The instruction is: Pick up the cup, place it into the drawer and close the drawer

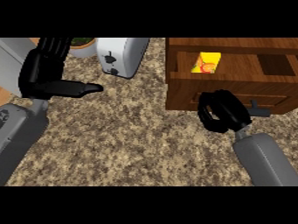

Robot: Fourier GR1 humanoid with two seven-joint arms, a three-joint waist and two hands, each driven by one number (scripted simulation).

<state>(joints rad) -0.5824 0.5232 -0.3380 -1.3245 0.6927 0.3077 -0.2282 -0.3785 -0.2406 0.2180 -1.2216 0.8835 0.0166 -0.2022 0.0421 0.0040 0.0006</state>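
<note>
Your table (132,144) is a speckled brown and tan stone-like surface, rough in pattern. At its far right stands a wooden drawer unit, and its drawer (241,74) is pulled open: dark reddish-brown wood, boxy, with flat walls and a lighter floor. Inside, toward the drawer's left part, you see the cup (206,62), bright yellow with a red and orange print; it shows as a squarish block with slanted sides, and you cannot tell which way its long axis runs. Your right robot hand (221,112) sits at the drawer unit's front face just below the open drawer, black fingers curled together into a fist with nothing visible in it, grey forearm slanting in from the lower right. Your left robot hand (51,74) is held upright at the upper left, fingers straight, thumb jutting to the right. Behind it stands a shiny white toaster (121,56) with rounded corners, next to a pale round pot (83,46) with greenery.
</note>
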